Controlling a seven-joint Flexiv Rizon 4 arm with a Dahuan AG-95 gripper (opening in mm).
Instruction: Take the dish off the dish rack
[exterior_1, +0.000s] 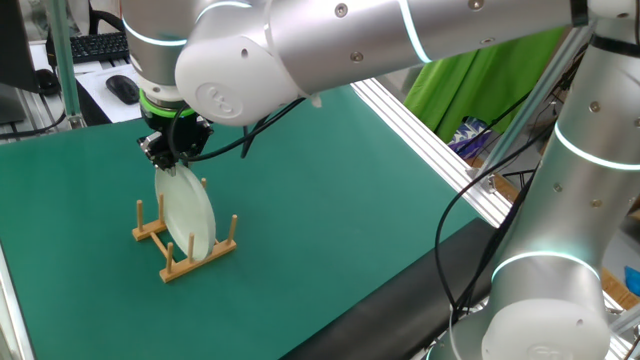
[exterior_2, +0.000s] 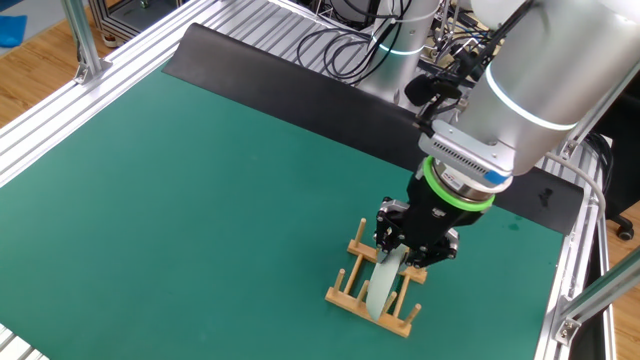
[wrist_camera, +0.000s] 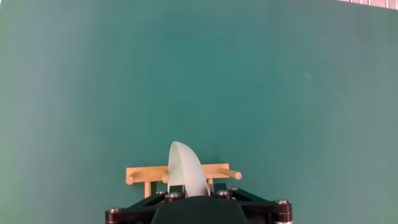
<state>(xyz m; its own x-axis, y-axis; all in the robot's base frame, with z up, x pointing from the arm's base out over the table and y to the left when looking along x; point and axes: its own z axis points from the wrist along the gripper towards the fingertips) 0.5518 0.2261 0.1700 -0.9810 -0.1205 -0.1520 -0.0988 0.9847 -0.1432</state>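
The pale dish (exterior_1: 188, 212) stands on edge in the wooden dish rack (exterior_1: 150, 231) on the green mat. My gripper (exterior_1: 172, 163) is directly above it, with the fingers down over the dish's top rim. From the other side, the dish (exterior_2: 382, 291) sits between the pegs of the dish rack (exterior_2: 343, 294), under the gripper (exterior_2: 401, 257). The hand view shows the dish (wrist_camera: 185, 163) running up between the two fingers of the gripper (wrist_camera: 194, 191), which lie close on either side. Whether they press on the rim is not clear. The dish rack (wrist_camera: 144, 175) lies crosswise beyond.
A keyboard (exterior_1: 95, 45) and a mouse (exterior_1: 122, 88) lie on a desk beyond the mat's far left corner. Aluminium rails (exterior_1: 440, 150) border the mat. A black strip (exterior_2: 300, 85) and cables (exterior_2: 345, 50) run along one side.
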